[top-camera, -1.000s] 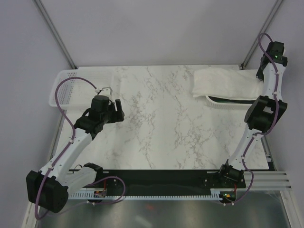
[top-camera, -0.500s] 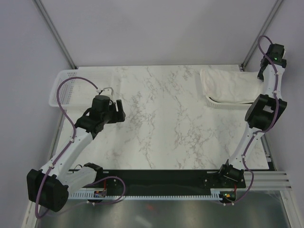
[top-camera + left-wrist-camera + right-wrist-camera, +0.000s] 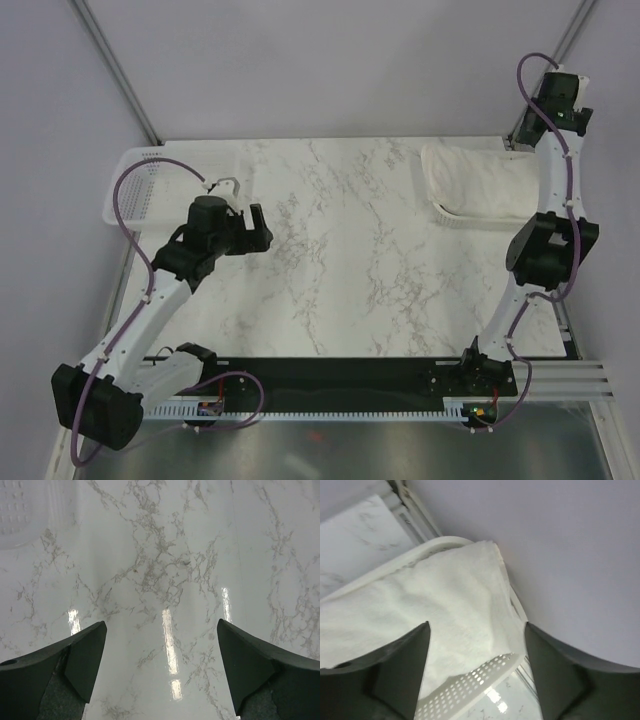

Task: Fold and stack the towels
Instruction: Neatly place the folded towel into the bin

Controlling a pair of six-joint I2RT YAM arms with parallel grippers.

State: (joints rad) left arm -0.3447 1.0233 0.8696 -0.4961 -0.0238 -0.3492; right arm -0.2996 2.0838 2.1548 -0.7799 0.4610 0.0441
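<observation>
The cream-white towel (image 3: 480, 180) lies directly beneath the right gripper (image 3: 475, 630), heaped in the white mesh basket (image 3: 470, 685) at the far right corner of the table (image 3: 350, 260). It is thick, fluffy terry, folded into a rough oblong with rounded, bulging edges, and it covers most of the basket, lapping over part of the rim. Only this 1 towel shows; whether others lie under it cannot be told.

The right gripper's 2 fingers stand apart above the cloth with nothing between them, and it looks clear of the towel. The left gripper (image 3: 160, 630) is spread wide too, empty, with only glossy veined marble below it; another mesh basket (image 3: 135, 185) sits off to its outer side.

Risks, as I judge them:
- The fold is loose, and soft pile gives under its own weight, so the bundle may sag open or slide over the rim.
- The basket is light perforated plastic. A low re-grasp could pinch the mesh rim along with the cloth and drag the basket.
- The right gripper hangs close to the wall and corner post, leaving little room to swing.
</observation>
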